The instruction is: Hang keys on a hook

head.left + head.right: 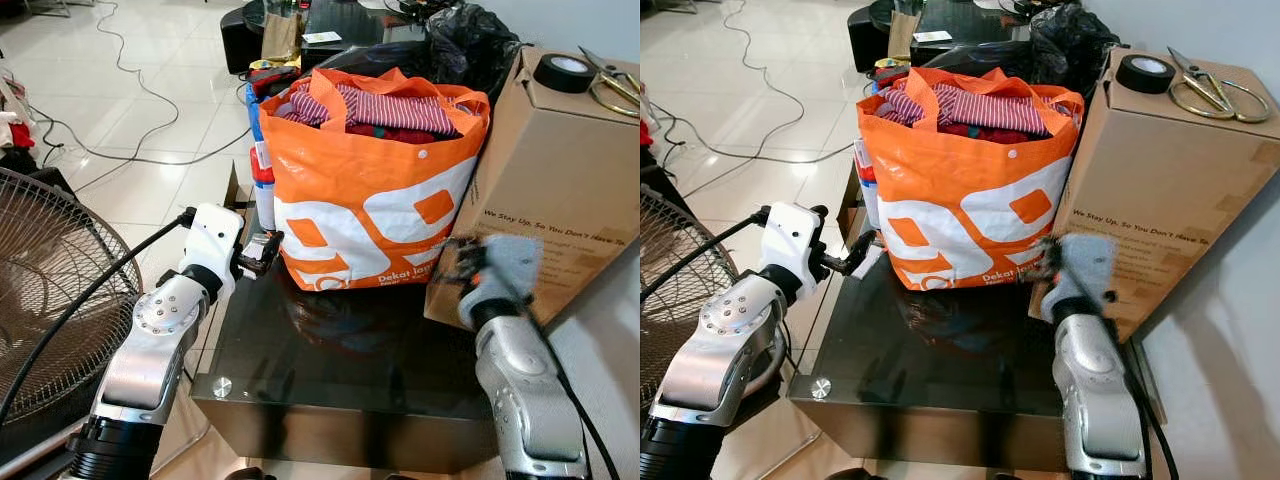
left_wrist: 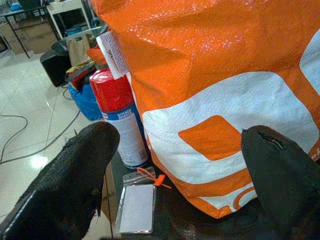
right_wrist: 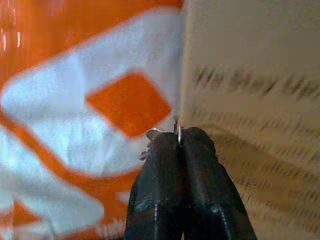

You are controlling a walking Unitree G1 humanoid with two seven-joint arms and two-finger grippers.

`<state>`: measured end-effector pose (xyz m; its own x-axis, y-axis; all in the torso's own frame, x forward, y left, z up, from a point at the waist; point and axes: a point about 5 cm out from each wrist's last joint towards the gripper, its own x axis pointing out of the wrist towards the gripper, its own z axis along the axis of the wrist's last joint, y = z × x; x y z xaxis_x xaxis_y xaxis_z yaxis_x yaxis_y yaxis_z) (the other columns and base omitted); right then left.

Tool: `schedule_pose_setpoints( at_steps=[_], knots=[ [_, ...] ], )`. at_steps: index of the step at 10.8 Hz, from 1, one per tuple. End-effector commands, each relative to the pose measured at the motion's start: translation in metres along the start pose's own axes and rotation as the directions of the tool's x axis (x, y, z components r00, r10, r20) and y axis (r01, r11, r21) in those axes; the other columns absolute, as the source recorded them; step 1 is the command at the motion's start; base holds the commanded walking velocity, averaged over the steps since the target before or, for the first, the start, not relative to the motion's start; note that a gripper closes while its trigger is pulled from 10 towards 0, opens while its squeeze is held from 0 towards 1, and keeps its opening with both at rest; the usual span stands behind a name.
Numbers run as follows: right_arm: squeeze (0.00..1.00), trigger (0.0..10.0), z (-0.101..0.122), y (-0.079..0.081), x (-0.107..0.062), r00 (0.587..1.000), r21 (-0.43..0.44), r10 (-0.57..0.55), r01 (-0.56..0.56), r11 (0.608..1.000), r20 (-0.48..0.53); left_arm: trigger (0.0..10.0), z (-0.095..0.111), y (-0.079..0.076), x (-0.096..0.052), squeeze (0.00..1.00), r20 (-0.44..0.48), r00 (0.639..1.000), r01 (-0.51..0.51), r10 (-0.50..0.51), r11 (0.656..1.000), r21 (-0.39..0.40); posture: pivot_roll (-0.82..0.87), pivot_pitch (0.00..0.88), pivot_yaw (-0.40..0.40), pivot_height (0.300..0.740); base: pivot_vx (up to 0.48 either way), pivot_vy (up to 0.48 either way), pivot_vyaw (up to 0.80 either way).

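On my left, the left gripper [image 2: 175, 165] hovers with its fingers spread wide and nothing between them, beside the orange bag [image 1: 370, 200] on the dark glass table [image 1: 350, 370]; to the right, the right gripper [image 3: 179, 137] is pinched tight on a thin metal key ring [image 3: 177, 129], between the bag and the cardboard box [image 1: 560, 180]. I judge the keys picked up but not hung, since I see no hook yet. The left wrist view adds a red spray can [image 2: 120, 117] and a clear badge holder [image 2: 136, 206]; the head views blur the right gripper.
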<state>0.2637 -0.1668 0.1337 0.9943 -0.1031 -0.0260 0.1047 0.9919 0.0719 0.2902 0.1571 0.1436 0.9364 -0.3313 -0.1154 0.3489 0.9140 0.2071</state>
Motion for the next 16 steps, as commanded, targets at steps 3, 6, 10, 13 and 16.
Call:
schedule_pose_setpoints(
  at_steps=[3,6,10,13,16],
  knots=[
    [0.00,10.0,0.010,-0.004,0.003,0.996,0.136,-0.058,0.049,0.989,0.062,10.0,0.003,-0.001,-0.002,0.00,0.016,1.000,-0.009,0.009,1.000,0.002,0.00,0.000,-0.027,0.740,0.000,0.000,0.00],
    [0.00,10.0,0.001,0.001,0.007,1.000,0.114,0.002,0.001,0.993,-0.024,10.0,0.003,0.002,-0.001,0.00,0.019,0.999,-0.031,0.031,1.000,-0.001,-0.02,0.000,-0.023,0.740,0.000,0.000,0.00],
    [0.00,10.0,0.000,0.003,0.009,0.997,0.037,0.053,-0.052,0.998,-0.048,10.0,0.002,0.000,0.001,0.00,0.019,0.999,-0.028,0.028,1.000,-0.004,-0.03,0.000,-0.034,0.740,0.000,0.207,0.00],
    [0.00,10.0,0.001,0.002,0.009,0.997,0.004,0.063,-0.063,0.998,-0.051,10.0,0.002,0.000,0.002,0.00,0.017,0.999,-0.032,0.032,0.999,-0.003,-0.04,0.000,-0.028,0.740,0.000,0.285,0.00],
    [0.00,10.0,0.000,-0.006,0.009,0.997,-0.078,0.028,-0.033,0.996,-0.066,10.0,0.002,-0.003,0.004,0.00,0.017,0.999,-0.028,0.028,1.000,-0.008,-0.05,0.000,-0.033,0.740,0.000,0.284,0.00]
  ],
)
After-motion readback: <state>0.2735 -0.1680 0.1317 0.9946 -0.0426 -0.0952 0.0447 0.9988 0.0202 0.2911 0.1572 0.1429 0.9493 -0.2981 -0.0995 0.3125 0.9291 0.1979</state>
